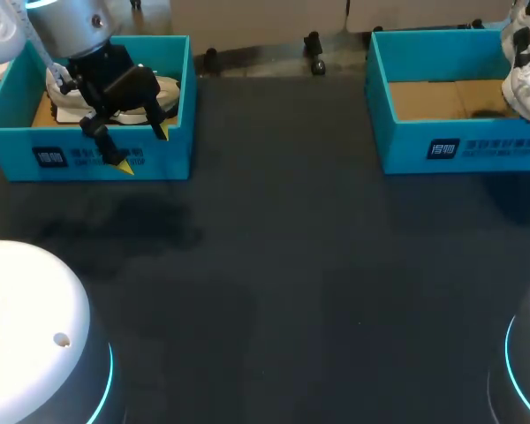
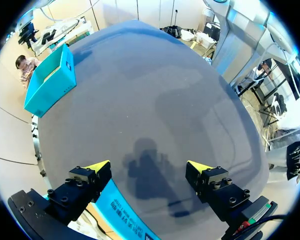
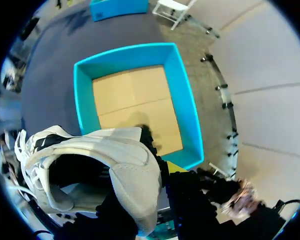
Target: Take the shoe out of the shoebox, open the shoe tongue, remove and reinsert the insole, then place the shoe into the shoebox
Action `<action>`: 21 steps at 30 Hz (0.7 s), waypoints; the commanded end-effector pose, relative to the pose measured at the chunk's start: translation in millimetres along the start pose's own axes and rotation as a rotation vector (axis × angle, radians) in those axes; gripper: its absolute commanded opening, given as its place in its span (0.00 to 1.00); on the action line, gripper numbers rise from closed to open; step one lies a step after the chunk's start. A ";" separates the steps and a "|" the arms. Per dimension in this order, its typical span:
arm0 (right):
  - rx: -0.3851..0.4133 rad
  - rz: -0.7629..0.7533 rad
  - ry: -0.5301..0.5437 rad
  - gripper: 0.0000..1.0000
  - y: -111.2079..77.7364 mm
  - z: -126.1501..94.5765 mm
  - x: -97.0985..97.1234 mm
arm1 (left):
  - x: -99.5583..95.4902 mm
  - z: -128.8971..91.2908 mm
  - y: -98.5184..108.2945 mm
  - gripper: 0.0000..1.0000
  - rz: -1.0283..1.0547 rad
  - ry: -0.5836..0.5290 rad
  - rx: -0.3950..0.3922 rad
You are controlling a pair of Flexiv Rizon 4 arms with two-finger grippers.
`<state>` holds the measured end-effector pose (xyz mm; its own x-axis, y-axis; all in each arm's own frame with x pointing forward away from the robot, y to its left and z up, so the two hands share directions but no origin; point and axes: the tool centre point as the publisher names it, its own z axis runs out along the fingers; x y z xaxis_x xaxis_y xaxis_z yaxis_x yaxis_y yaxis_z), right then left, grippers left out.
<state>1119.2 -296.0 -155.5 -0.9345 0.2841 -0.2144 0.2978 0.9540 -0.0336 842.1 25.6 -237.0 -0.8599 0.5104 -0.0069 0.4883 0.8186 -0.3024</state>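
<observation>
The right hand (image 3: 157, 190) grips the white shoe (image 3: 90, 160) at its heel end. The shoe's length runs out sideways from the fingers, laces farthest off. It hangs clear above the right shoebox (image 3: 82, 90), over that box's right end, with the bare cardboard floor ahead of the hand. From above, the shoe seems to lie across the box's long axis rather than along it, so I judge any return would need a turn first. The left hand (image 1: 143, 148) stands open, well apart from the right shoebox across the dark worktop (image 1: 291, 265), over the left shoebox (image 1: 88, 155) that holds a second shoe (image 1: 163, 88). The right arm is plainly nearer.
</observation>
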 end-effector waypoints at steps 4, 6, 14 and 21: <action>0.011 0.523 -0.071 0.00 -13.9 -5.0 15.0 | 0.6 -0.2 0.0 1.00 0.000 0.000 -0.002; 0.000 0.648 -0.076 0.00 -12.4 -8.1 19.6 | 0.6 -0.2 0.0 1.00 0.000 0.000 -0.002; -0.029 0.709 -0.067 0.00 -7.8 -11.2 22.3 | 0.6 -0.2 0.0 1.00 0.000 0.000 -0.002; -0.029 0.709 -0.067 0.00 -7.8 -11.2 22.3 | 0.6 -0.2 0.0 1.00 0.000 0.000 -0.002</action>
<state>1096.1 -296.4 -149.6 -0.5094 0.8284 -0.2329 0.8208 0.5490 0.1576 842.1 25.6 -237.0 -0.8599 0.5104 -0.0069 0.4883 0.8186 -0.3024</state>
